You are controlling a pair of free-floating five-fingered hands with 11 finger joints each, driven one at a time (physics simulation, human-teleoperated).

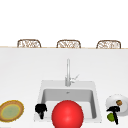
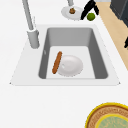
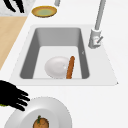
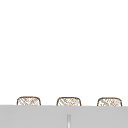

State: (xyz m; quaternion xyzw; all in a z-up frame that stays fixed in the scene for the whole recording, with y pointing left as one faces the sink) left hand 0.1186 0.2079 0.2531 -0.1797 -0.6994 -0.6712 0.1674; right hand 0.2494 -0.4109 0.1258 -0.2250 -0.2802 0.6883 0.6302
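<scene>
Two hands: your right hand (image 1: 114, 109), fingers straight, touches the lime (image 1: 110, 116) at 6 o'clock of the white plate (image 1: 124, 108); curl fingers next. Left hand (image 1: 40, 109) hangs open, holding nothing.

Bright, even, flat light washes the white counter (image 1: 22, 72) almost featureless; the sink basin (image 2: 72, 40) shows soft grey shading; edges look blurred throughout.

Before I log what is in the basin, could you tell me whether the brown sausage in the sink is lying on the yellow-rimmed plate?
No, the sausage leans against a white bowl inside the sink, while the yellow-rimmed plate sits on the counter outside it.
</scene>
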